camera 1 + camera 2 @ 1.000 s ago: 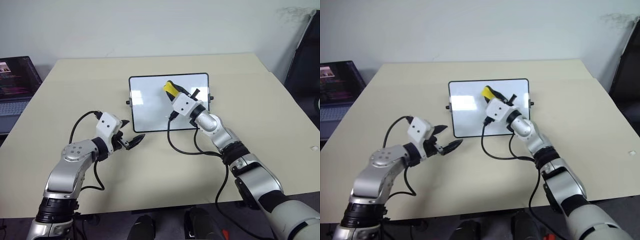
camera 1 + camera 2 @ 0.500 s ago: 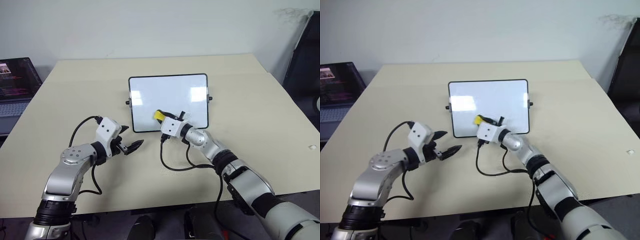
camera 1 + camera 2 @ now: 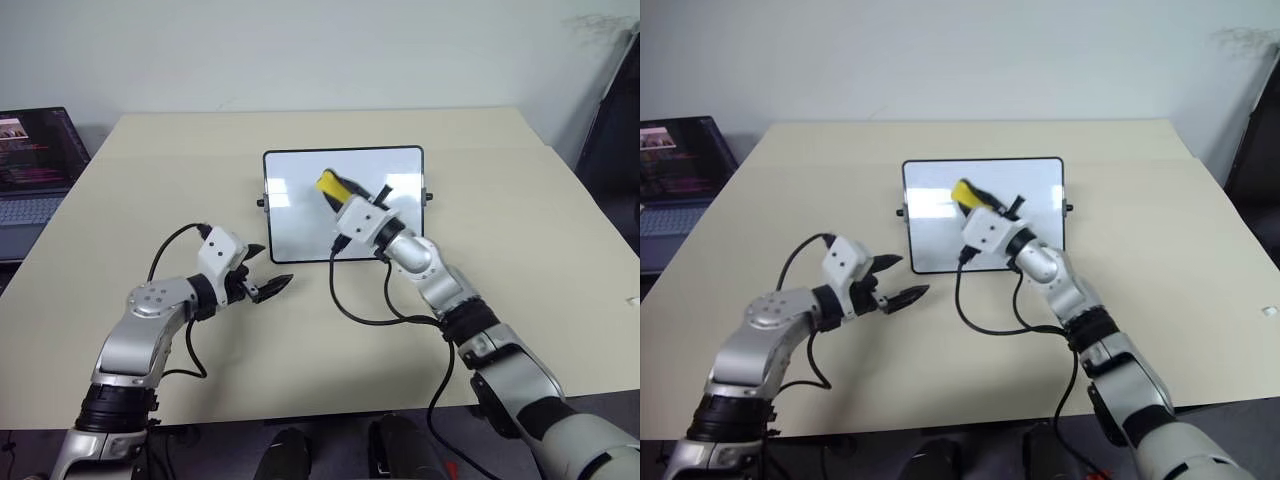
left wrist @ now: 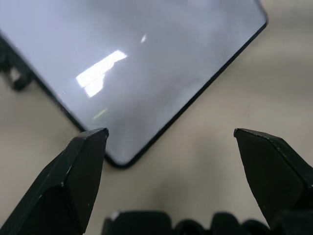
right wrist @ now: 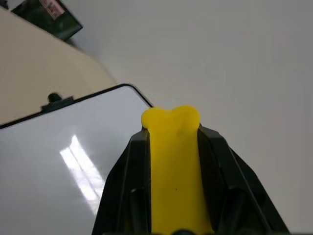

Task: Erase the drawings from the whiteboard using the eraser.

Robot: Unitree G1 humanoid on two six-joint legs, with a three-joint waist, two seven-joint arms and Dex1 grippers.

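Head views: right gripper, clenched on the eraser, is back over the board's upper middle after dipping to its near edge half a second ago; left wrist view: left gripper spread, empty, at the board's near corner.

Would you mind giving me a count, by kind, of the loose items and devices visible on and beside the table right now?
Whiteboard: 1
Eraser, yellow: 1
Laptop, beside the table: 1
Table: 1
Drawings on the board: 0 visible
Total: 4
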